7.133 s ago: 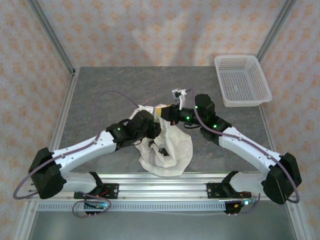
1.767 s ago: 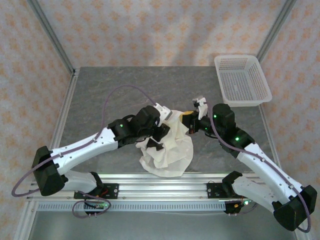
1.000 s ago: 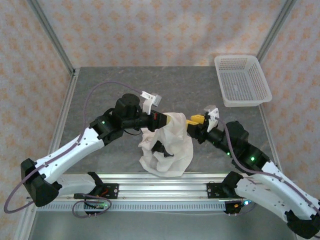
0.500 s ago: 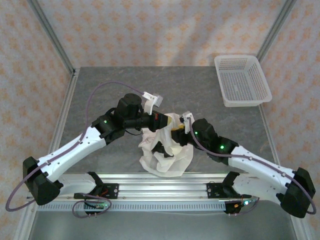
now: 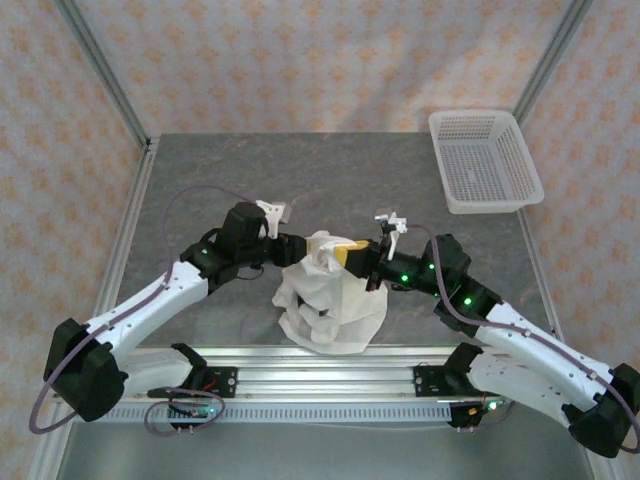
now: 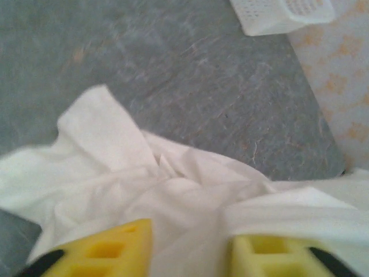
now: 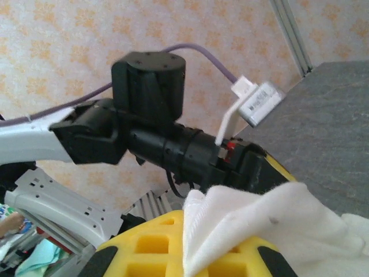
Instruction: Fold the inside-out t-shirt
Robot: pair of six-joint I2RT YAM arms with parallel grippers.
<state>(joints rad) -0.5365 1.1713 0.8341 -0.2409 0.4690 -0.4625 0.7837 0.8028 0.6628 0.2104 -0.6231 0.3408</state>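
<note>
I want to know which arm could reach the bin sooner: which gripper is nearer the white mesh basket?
Right. The right gripper is at the t-shirt, on its right side, below and left of the basket. The left gripper sits across the cloth, farther left.

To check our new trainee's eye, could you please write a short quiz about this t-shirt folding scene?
1. True or false: the t-shirt lies inside the mesh basket.
2. Which claw is shut on the cloth? A) left claw B) right claw
3. Where on the table does the basket stand?
Key: 1 false, it lies crumpled on the table near the front edge; 2 B; 3 the far right corner.
</note>
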